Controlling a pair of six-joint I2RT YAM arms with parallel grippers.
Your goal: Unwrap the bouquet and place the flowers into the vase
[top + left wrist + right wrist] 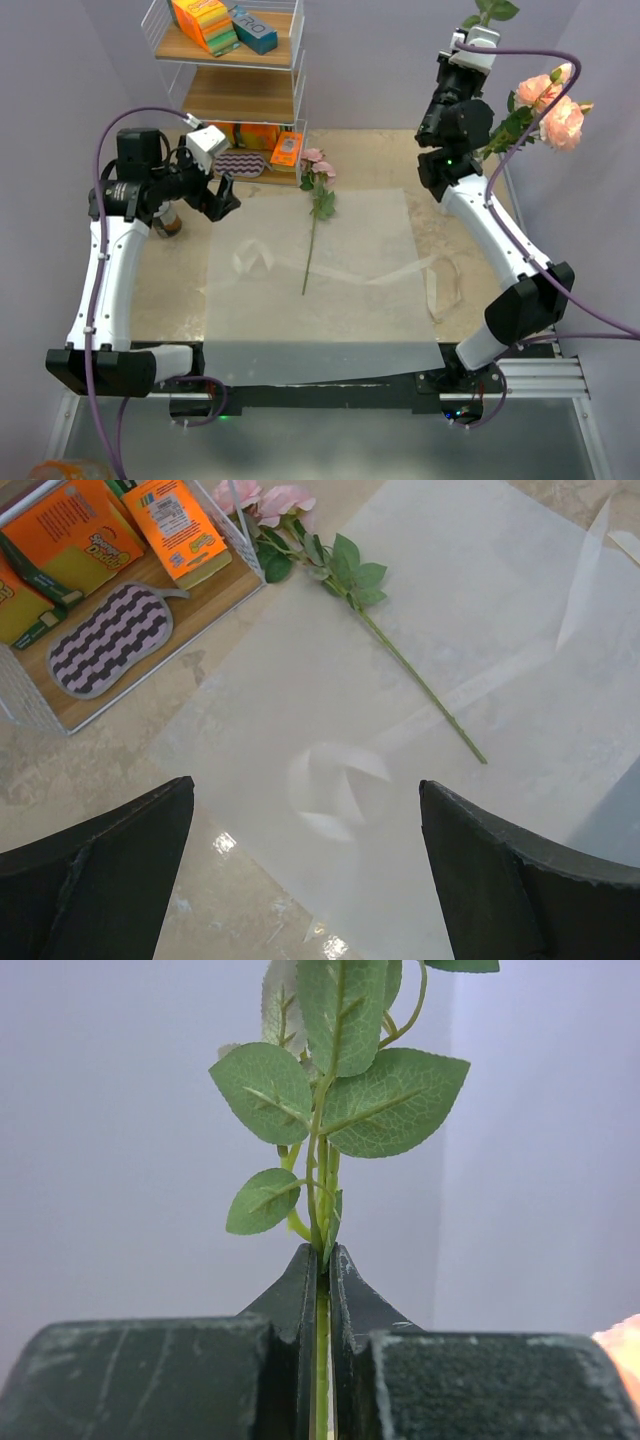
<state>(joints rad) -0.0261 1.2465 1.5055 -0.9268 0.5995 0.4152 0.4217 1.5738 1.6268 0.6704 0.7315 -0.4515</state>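
Flowers (548, 108) are held high at the far right by the right hand (322, 1256), which is clenched on a thin green stem. A single rose (314, 205) lies on the flattened wrapping paper (320, 310) on the tabletop (170, 290), and the left hand (222, 196) hangs released above the paper's left edge. The vase is not seen in any view. A slip or twist of the raised stems is judged possible, since they are pinched at one narrow place and the leafy part stands well above the fingers. The smooth paper could be dragged or lifted if the lone stem is pinched flat against it. That rose's head lies just beside the wire shelf (262, 160) and could be caught there. The heads appear pale pink and full. The leaves are broad, veined and serrated, fanned above the fingers in the right wrist view. The stems look slender and pliant.
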